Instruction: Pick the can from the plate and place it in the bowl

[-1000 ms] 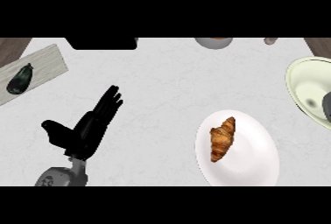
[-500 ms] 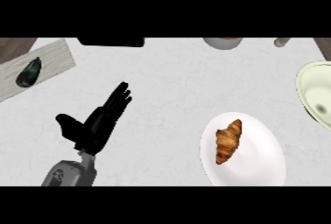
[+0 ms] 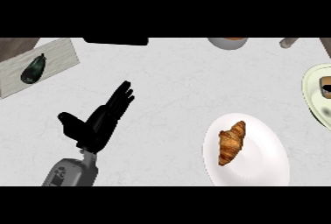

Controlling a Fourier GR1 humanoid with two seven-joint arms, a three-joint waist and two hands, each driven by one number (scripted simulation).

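Observation:
My left hand [image 3: 97, 124] is at the left of the counter, open, with straight fingers pointing up and right and nothing in it. A white plate [image 3: 258, 168] lies at the lower right, well apart from the hand, and carries a brown croissant [image 3: 231, 142]. I see no can on the plate. A pale green bowl [image 3: 311, 83] is cut by the right edge. A small brown and dark object [image 3: 325, 86] sits inside it, too cropped to identify. My right hand shows nowhere.
A pale cutting board [image 3: 58, 59] with a dark eggplant [image 3: 32, 69] lies at the upper left. Along the far edge stand a black object [image 3: 116, 40], a grey cup [image 3: 227, 43] and a small brown item [image 3: 288, 42].
Everything in view has drifted a little to the right, so less of the bowl shows. My left hand keeps the same open pose.

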